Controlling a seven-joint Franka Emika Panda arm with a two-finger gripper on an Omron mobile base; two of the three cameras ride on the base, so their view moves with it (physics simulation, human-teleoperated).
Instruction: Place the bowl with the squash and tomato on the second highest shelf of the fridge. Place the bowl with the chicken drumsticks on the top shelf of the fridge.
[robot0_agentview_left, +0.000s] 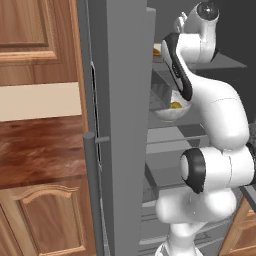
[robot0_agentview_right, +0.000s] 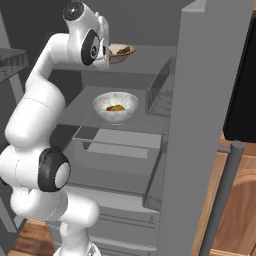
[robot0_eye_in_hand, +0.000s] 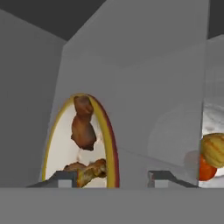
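The fridge (robot0_agentview_right: 205, 100) is seen with its door open. The bowl with the chicken drumsticks (robot0_agentview_right: 121, 51) is seen at the top shelf (robot0_agentview_right: 150, 60), level with the hand (robot0_agentview_right: 107, 54), whose wrist is raised to that height. In the hand view, the cream dish (robot0_eye_in_hand: 81, 142) is seen edge-on and rolled, with the chicken drumsticks (robot0_eye_in_hand: 83, 127) inside; one dark fingertip (robot0_eye_in_hand: 65, 177) is placed at its rim and the other (robot0_eye_in_hand: 159, 177) well to the side, so the hand is spread wide. Whether the rim is touched cannot be told. On the shelf below, the bowl with the squash and tomato (robot0_agentview_right: 115, 106) is set upright, holding the squash (robot0_eye_in_hand: 213, 150) and the tomato (robot0_eye_in_hand: 205, 168). A wooden worktop (robot0_agentview_left: 40, 150) is seen beside the fridge.
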